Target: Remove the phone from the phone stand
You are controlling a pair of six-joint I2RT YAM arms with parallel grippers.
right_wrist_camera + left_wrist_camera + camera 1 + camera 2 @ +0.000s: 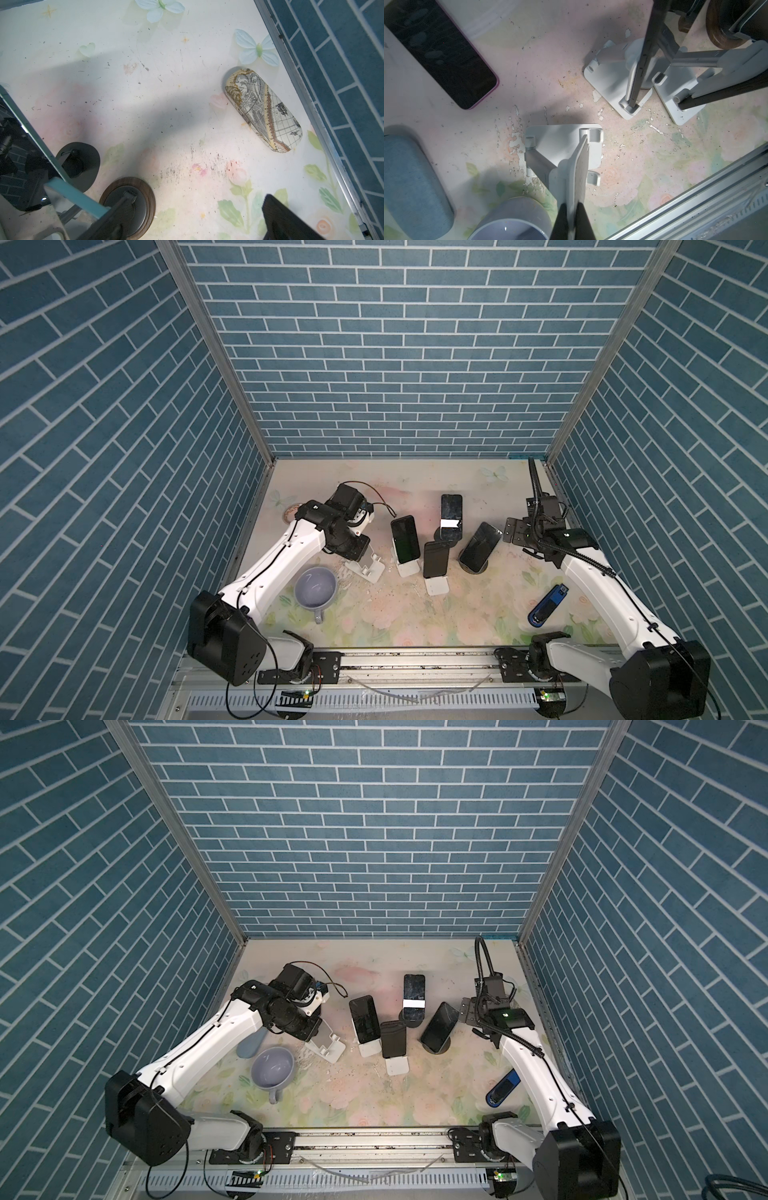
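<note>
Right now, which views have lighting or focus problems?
Both top views: even light, brick walls splayed by wide-angle perspective. Left wrist view: dim corners; left tool, pinching the empty stand, too close, soft. Right wrist view: broad shadow across the table, brick reflection in the nearest phone.

light: dim, overhead | shadows: soft, broad | wrist views: near edges blurred
</note>
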